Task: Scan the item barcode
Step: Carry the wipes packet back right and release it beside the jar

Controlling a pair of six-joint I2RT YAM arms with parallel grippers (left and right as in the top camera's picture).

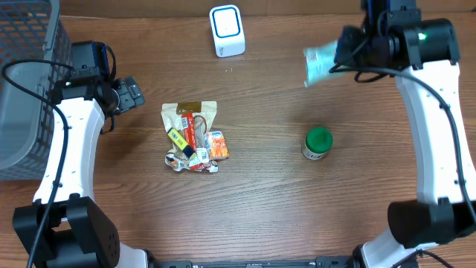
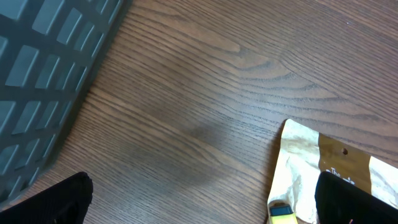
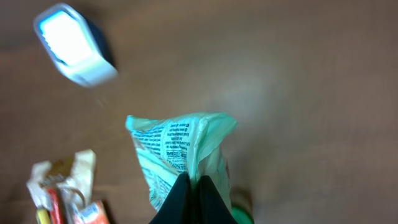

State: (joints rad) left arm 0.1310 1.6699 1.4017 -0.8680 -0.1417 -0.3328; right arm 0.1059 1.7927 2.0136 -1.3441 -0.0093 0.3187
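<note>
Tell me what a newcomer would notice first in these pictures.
The pale green packet, pinched in the right gripper, hangs at the overhead view's upper right, beside the white-and-blue scanner at top centre. Next come the heap of snack packets left of centre and the green-lidded jar to its right.

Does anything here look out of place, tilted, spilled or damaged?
Nothing is spilled or broken. Only the snack packets lie in an untidy, overlapping heap left of centre, and the pale green packet is creased where the right gripper pinches it. The green-lidded jar stands upright.
</note>
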